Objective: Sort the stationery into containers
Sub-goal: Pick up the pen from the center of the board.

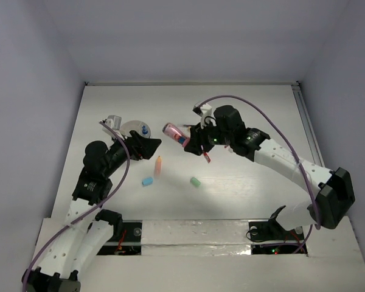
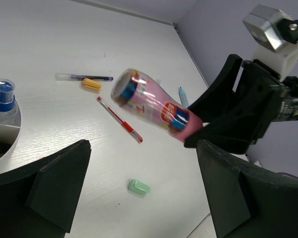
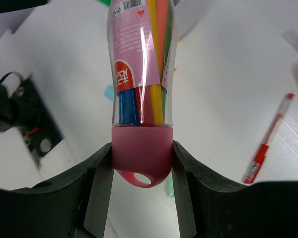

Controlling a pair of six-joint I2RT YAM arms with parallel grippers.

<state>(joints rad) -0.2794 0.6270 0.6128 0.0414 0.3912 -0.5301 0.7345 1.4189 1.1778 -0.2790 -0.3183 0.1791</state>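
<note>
Right gripper [image 3: 141,154]: closed on the pink cap end of a clear, pink-labelled tube [image 3: 139,74], which is held off the table [image 1: 249,182] above its middle
Tube contents: blue, yellow, orange and green markers [image 3: 156,59] are seen packed lengthwise inside
Tube axis: laid from the right jaws toward the left arm, with the round far end turned to the left gripper; whether that end is open cannot be told
Left gripper [image 2: 142,153]: spread wide, with nothing between the jaws, faced toward the tube's far end and apart from it
White cup [image 2: 10,126]: set toward the table's left edge, just beside the left gripper, with a clear, blue-capped bottle [image 2: 2,96] stood in it
Key relation: the cup is found leftward of the tube's far end, roughly along the tube's own axis; the left arm is judged much the nearer to the cup
Loose stationery: a red pen [image 2: 120,120] is seen on the table below the tube; an orange marker [image 1: 158,165], a light-blue eraser [image 1: 147,181] and a mint eraser [image 1: 194,181] are laid nearer the near edge
Step in hand, judged: the tube is being presented so that its markers can be drawn out or tipped toward the cup
</note>
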